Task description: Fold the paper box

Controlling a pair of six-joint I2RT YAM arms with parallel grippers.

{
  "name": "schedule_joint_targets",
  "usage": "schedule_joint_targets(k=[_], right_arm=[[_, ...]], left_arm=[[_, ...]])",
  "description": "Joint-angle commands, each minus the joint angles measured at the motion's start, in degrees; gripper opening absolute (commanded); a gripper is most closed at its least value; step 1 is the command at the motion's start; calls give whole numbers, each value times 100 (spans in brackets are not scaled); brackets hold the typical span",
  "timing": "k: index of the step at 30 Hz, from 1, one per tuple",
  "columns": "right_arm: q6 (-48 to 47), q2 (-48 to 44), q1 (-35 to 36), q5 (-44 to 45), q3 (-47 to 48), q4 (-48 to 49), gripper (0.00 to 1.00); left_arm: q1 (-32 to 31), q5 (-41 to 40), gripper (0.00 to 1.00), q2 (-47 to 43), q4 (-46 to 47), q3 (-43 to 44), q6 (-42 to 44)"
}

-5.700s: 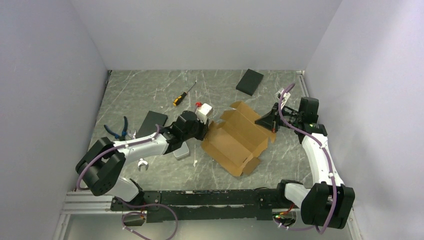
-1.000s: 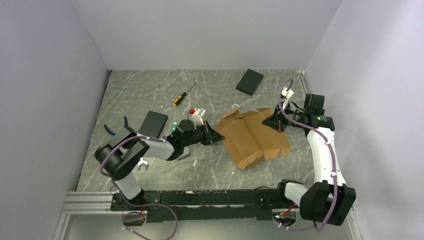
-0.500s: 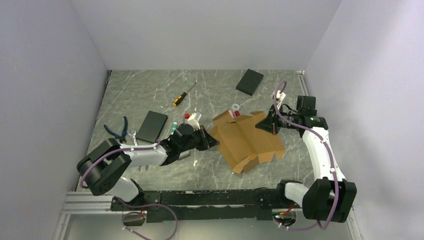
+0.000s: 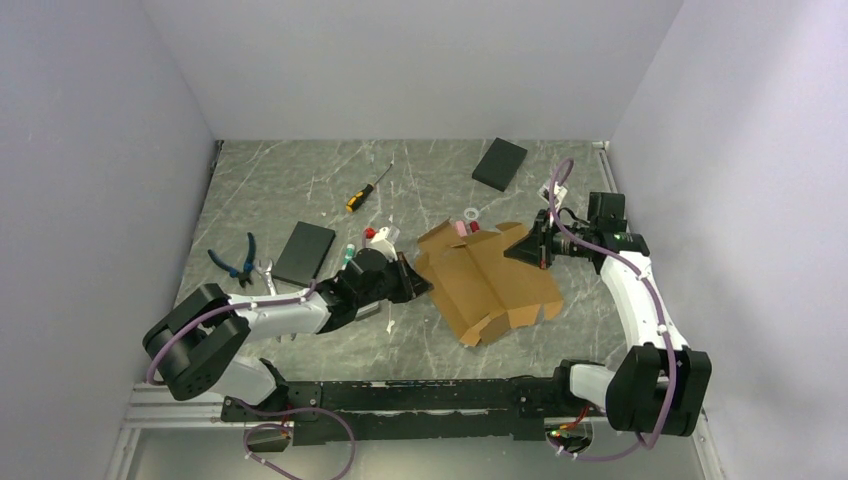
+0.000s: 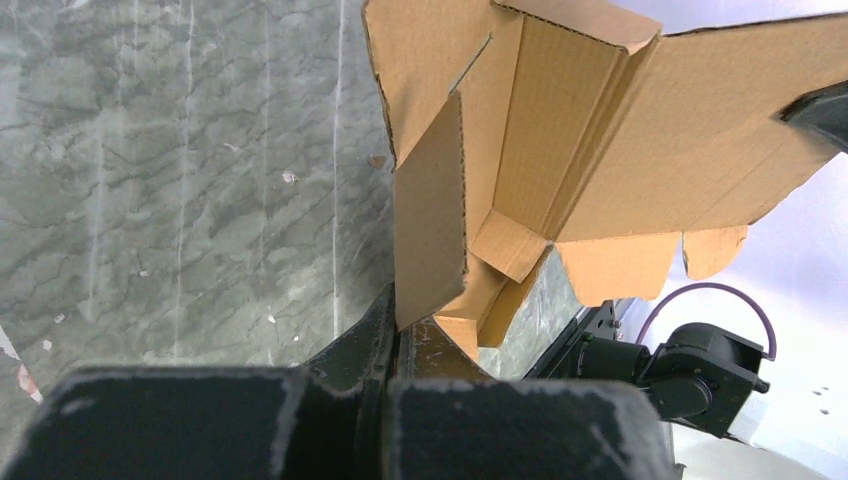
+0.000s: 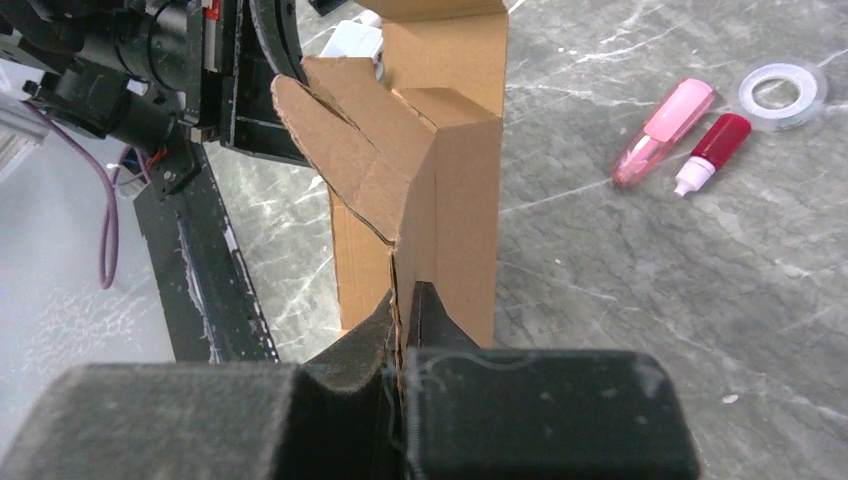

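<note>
Wrist views crop most of the paper box (image 4: 492,283). Your left tool (image 5: 393,325) is clamped on one flap edge; right tool (image 6: 404,305) clamped on the opposite fold.

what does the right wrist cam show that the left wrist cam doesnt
Only the right wrist view: a pink tube, a small red-capped bottle and a tape ring lying on the table beside the paper box, plus the right gripper shut on a cardboard edge.
Only the left wrist view: the left gripper shut on a side panel, and the small tabs along the sheet's lower edge.
Both: the partly folded tan box, the grey marbled table, and black arm hardware with a purple cable.
</note>
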Motion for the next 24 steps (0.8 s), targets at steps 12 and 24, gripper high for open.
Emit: schedule_joint_targets(k=[12, 24], right_arm=[[1106, 327, 36, -605, -355, 1246, 0], [1263, 161, 36, -634, -444, 1430, 0]], left_arm=[[-53, -423, 0, 161, -1419, 836, -237], [-55, -540, 7, 205, -2274, 1342, -691]])
